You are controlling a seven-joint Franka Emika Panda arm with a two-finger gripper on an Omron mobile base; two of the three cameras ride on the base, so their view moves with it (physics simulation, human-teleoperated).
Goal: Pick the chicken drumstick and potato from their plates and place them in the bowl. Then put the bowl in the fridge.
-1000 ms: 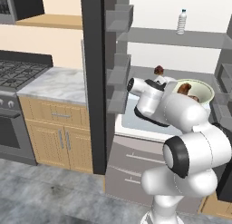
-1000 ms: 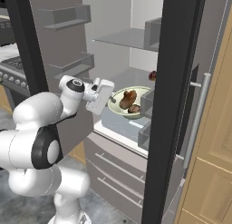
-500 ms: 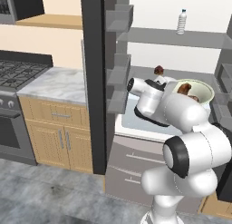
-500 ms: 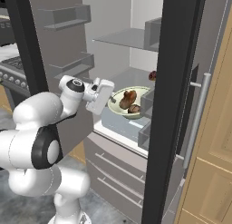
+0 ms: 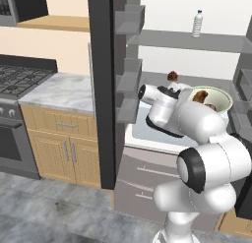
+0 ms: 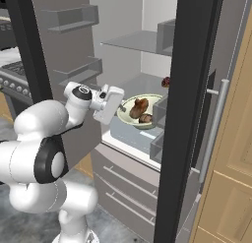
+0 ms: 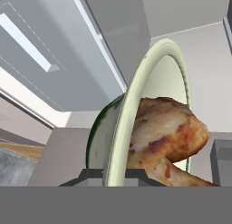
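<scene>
The hand grips the bowl at its near rim; in the hand view the two finger tips sit either side of the rim at 6 o'clock, pinching it. The bowl is inside the fridge, held out above the blue-grey bin on the white ledge over the grey drawers. From these views it cannot be told whether the bowl's base touches the bin.

The chicken drumstick lies in the bowl, with the potato just beside it at its 5 o'clock in the right base view. In the left base view the bowl shows past the forearm, at 3 o'clock from the wrist.

Risks from this state, as judgement:

1. Release before the base is supported. The bowl is held by one edge only; if let go above the bin it may tip and spill both food items.
2. Rim slip. A single-sided pinch on a thin rim carries the whole load; any roll of the wrist may let the bowl rotate in the grip.
3. Contact with the door bins near the bowl's far side. A sideways push could knock the bowl.
4. A small dark-red item sits deeper on the shelf; pushing too far in may strike it.
</scene>
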